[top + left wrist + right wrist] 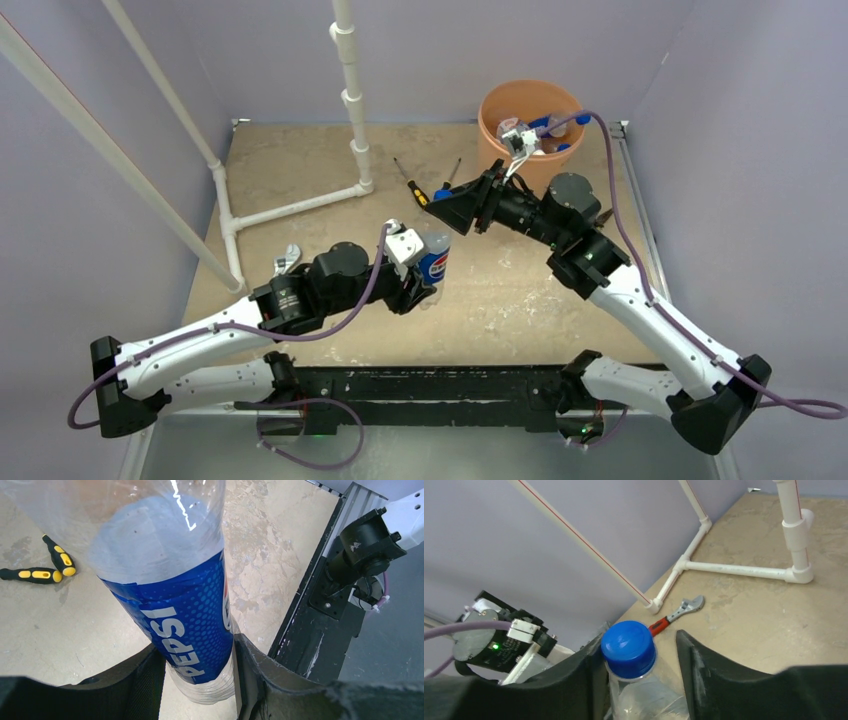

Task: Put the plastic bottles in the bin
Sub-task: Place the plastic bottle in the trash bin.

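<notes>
A clear plastic bottle with a blue Pepsi label is held above the table. My left gripper is shut on its lower body, one finger on each side. The bottle's blue cap sits between the fingers of my right gripper. The left finger touches the cap and a gap shows at the right finger, so this gripper is open. The orange bin stands at the back right, with other plastic bottles lying inside.
Yellow-and-black screwdrivers lie on the table near the bin. A red-handled wrench lies by the left arm. A white pipe frame stands at the back left. A black rail runs along the table's edge.
</notes>
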Controlling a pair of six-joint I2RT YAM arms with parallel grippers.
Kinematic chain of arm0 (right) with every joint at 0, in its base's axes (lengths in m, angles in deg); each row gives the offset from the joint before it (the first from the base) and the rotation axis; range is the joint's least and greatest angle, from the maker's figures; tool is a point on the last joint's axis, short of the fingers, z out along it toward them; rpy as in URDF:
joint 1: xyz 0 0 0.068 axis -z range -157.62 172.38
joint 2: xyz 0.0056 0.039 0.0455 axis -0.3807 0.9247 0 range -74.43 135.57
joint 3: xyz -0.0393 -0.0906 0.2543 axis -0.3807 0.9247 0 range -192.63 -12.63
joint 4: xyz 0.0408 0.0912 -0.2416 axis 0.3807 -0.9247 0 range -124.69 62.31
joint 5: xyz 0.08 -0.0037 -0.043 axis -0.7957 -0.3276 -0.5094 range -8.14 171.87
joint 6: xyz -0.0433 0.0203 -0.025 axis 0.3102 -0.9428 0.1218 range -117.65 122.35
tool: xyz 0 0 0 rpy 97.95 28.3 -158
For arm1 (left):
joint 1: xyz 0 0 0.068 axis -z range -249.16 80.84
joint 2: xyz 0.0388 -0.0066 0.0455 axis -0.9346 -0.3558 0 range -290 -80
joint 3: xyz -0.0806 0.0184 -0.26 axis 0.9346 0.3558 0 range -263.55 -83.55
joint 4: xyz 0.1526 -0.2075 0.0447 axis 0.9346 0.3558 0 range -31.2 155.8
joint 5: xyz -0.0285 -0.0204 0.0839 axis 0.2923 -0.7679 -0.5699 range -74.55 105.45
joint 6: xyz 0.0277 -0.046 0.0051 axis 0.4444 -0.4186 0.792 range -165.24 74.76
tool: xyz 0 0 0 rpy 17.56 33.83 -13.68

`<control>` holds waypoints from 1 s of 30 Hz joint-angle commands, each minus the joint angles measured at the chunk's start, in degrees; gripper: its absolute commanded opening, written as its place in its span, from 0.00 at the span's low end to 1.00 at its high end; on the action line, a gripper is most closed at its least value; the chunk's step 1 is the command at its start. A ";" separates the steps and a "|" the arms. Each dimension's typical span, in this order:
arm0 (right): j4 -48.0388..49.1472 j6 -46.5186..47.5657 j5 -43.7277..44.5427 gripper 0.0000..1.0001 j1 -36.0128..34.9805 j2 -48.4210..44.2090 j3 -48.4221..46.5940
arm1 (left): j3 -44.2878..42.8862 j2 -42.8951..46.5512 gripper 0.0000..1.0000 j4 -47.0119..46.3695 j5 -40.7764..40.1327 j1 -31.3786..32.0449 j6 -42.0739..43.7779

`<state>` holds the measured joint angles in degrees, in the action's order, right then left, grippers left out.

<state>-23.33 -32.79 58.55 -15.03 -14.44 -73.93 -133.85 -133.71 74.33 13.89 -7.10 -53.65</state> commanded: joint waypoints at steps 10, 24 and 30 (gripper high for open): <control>8.37 3.12 4.95 0.00 -1.23 -6.42 4.87 | -0.33 2.05 0.56 -2.03 -9.16 1.39 -4.17; 10.44 9.67 -13.48 0.00 -1.17 -16.35 6.66 | 1.17 9.01 0.99 -12.25 8.64 1.39 -1.09; 16.08 5.60 -16.21 0.00 -1.10 -17.49 8.43 | -0.74 4.75 0.99 -15.66 16.65 1.39 -1.04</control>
<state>-13.30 -24.68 46.05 -15.92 -31.23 -66.45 -131.45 -127.07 62.71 22.76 -5.66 -55.97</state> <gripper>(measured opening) 0.366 0.993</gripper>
